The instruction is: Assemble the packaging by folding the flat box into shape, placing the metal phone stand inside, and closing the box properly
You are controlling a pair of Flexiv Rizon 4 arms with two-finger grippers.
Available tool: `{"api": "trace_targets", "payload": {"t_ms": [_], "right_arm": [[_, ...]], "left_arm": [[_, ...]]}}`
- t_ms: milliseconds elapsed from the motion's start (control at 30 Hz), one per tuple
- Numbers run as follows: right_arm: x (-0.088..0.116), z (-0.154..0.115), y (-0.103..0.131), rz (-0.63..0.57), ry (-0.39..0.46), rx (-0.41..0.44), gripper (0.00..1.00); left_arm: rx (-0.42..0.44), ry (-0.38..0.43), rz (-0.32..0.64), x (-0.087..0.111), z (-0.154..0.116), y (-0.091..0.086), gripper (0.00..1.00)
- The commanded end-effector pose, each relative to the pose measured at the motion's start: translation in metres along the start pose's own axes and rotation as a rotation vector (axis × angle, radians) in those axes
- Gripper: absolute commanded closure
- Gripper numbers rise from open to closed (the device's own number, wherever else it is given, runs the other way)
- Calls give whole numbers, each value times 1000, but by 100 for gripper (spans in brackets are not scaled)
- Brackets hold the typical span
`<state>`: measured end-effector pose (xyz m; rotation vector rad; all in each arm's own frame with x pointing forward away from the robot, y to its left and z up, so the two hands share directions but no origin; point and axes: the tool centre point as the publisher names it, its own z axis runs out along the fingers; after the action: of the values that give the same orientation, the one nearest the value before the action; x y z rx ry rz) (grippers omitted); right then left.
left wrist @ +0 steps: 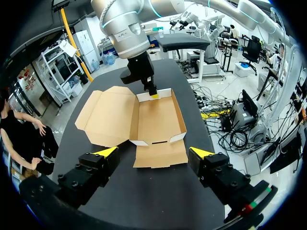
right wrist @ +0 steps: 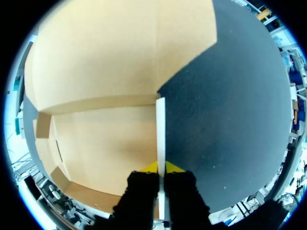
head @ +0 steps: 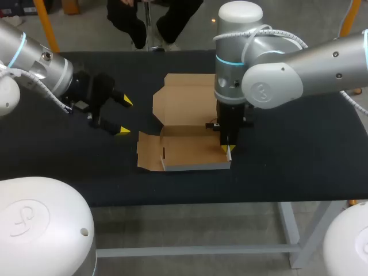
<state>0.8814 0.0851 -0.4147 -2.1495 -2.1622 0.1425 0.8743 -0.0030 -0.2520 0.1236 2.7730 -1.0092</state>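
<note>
A brown cardboard box (head: 187,148) lies half folded on the black table, its lid (head: 187,100) flat behind the tray and one side flap (head: 148,152) spread out to the left. My right gripper (head: 226,149) points straight down at the tray's right side and is shut on the upright right wall (right wrist: 160,139), one yellow tip on each face. My left gripper (head: 124,116) hovers open left of the box, facing it; in the left wrist view the box (left wrist: 156,120) lies ahead of its wide fingers (left wrist: 108,152). No metal phone stand shows in any view.
The black table (head: 299,149) stretches to the right of the box and along its front edge (head: 190,201). A person's legs stand beyond the far edge, not touching the table.
</note>
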Motion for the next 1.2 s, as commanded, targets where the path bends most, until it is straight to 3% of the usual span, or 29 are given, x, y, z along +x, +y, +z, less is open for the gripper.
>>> {"api": "trace_targets", "payload": {"t_ms": [33,167,233,367,500,567,667,833,967,1033,1200], "right_arm": [[1,1,3,-1,-3,7,100],[1,1,3,-1,-3,7,100],[1,1,3,-1,-3,7,100],[1,1,3,-1,-3,7,100],[1,1,3,-1,-3,7,100],[1,1,3,-1,-3,7,100],[1,1,3,-1,-3,7,100],[1,1,3,-1,-3,7,100],[1,1,3,-1,-3,7,100],[1,1,3,-1,-3,7,100],[1,1,3,-1,-3,7,100]], "left_arm": [[-4,2,-1,0,0,-1,0],[-6,-2,-19,0,0,-3,0],[-15,-6,-89,2,3,-4,0],[-62,-62,-389,9,13,-5,0],[-106,-99,-785,11,21,-2,0],[-75,-83,-896,15,22,0,0],[-56,-137,-1075,23,23,3,0],[-23,-164,-1246,29,27,5,0],[16,-106,-1378,25,32,11,0],[-45,-100,-1388,21,32,13,0],[-45,-100,-1388,21,32,13,0]]}}
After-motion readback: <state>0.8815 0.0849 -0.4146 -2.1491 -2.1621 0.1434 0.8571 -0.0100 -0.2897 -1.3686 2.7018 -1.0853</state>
